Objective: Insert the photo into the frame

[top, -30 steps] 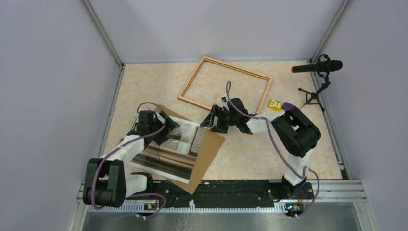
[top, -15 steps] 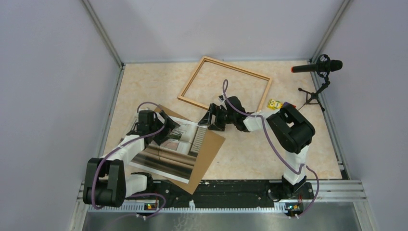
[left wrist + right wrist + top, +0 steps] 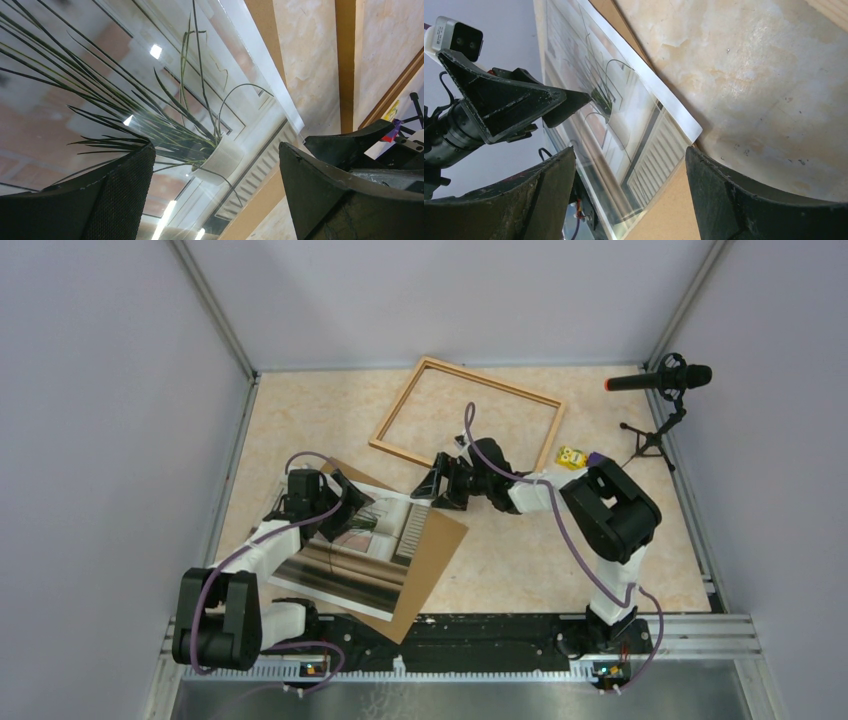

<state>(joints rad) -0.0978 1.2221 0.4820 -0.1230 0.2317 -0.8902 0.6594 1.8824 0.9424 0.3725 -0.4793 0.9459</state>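
Note:
The photo (image 3: pixel 352 552), a white-bordered print of grass blades, lies face up on a brown backing board (image 3: pixel 437 558) at the near left. Its surface is glossy and reflects lights (image 3: pixel 150 75). My left gripper (image 3: pixel 352 512) hovers open over the photo's far part, nothing between its fingers (image 3: pixel 216 147). My right gripper (image 3: pixel 432 490) stands open low at the photo's far right corner (image 3: pixel 630 150), with that corner (image 3: pixel 684 131) showing between the fingers. The empty wooden frame (image 3: pixel 492 381) lies flat at the back, behind the right gripper.
A microphone on a small tripod (image 3: pixel 662 380) stands at the back right. A small yellow toy (image 3: pixel 570 457) lies beside the frame's right corner. Enclosure walls close in the left, back and right, and a metal rail (image 3: pixel 700 630) runs along the near edge.
My right gripper has shifted a little toward the back. The left arm, photo and frame have not moved.

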